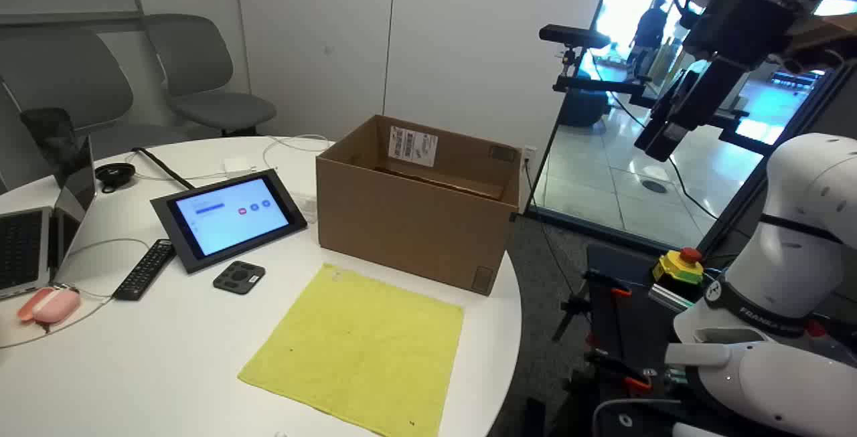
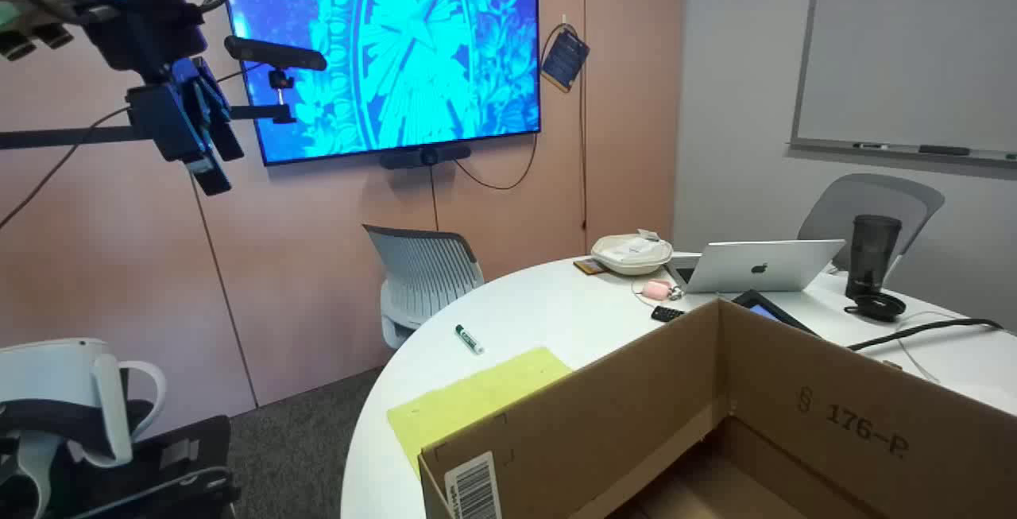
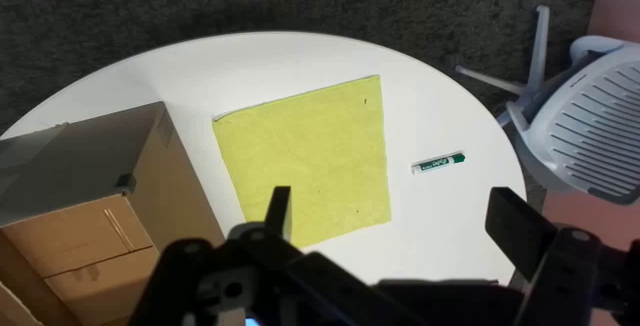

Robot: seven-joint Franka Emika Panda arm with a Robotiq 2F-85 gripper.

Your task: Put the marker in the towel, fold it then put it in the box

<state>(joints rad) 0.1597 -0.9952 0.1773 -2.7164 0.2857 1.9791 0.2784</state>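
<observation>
Pointing at towel (image 3: 311,156) — marker (image 3: 438,163), white end nearest

Dk-specked yel towel (image 3: 312,149), wht marker (image 3: 436,163) w/ grn at 1 end, brn box (image 1: 408,223), wht table (image 3: 425,116), blk hand (image 3: 390,213)

In both exterior views a white table (image 1: 147,370) bears an open laptop (image 2: 763,266), a pink case (image 1: 53,306), a tilted tablet (image 1: 234,216) and a black remote (image 1: 144,270). A flat dark device (image 1: 239,277) lies near the tablet. In an exterior view a pale lidded container (image 2: 632,254) and a dark tumbler (image 2: 872,255) stand near the laptop, a wall screen (image 2: 389,58) reads "Berkeley", and a ribbed grey chair (image 2: 425,274) stands by the table
</observation>
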